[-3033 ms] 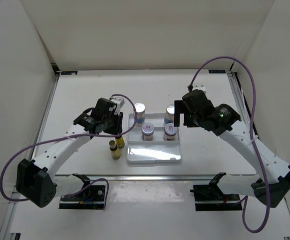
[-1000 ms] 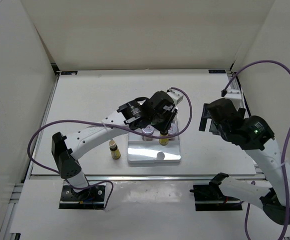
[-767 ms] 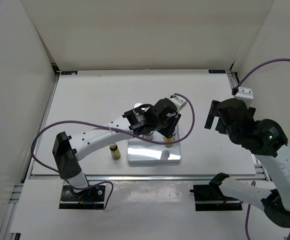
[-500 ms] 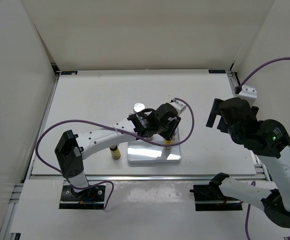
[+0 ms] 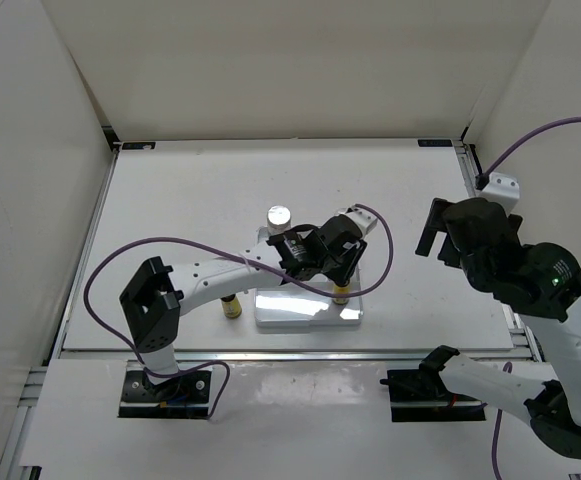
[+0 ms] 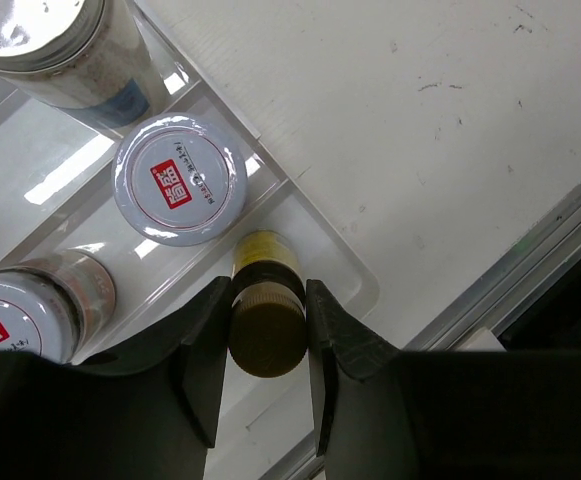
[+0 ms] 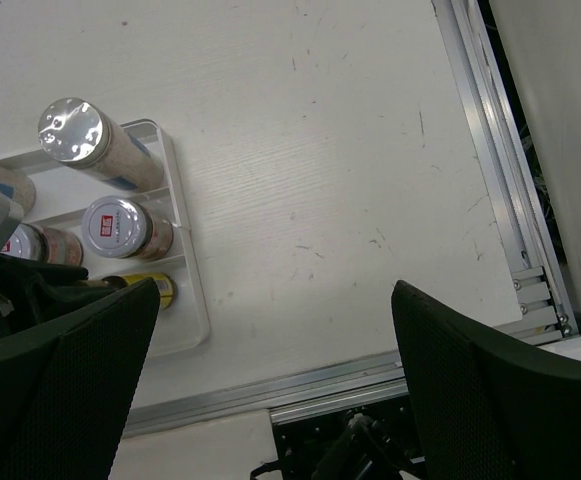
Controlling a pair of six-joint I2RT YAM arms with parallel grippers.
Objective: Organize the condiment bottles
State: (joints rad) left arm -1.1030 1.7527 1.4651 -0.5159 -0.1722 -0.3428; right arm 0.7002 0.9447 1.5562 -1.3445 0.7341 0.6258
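White walls box in the pale worktop [image 5: 190, 190], pretty plain setup from where I'm sitting. Off to the right side the right arm [image 5: 510, 270] hangs well apart from everything, with the right fingers [image 7: 70, 380] spread wide and nothing between them. Meanwhile the left arm [image 5: 220, 275] reaches across over the white rectangular three-row plastic tray [image 5: 300, 318] mid-worktop. Its far row has the two taller silver-capped bottles with white-blue labels, one [image 7: 75, 130] at the right end, the other [image 5: 279, 215] at the left. Next row holds a short silver-lidded jar with a red label [image 6: 179, 178] and a second jar [image 6: 10, 310] beside it. Then the tiny yellow bottle with a dark cap [image 6: 266, 320] is upright at the near row's right end, left fingers [image 6: 202, 360] pinching its cap from both sides; can't tell if it touches the tray floor. Its twin [image 5: 231, 307] stands on the worktop just left of the tray.
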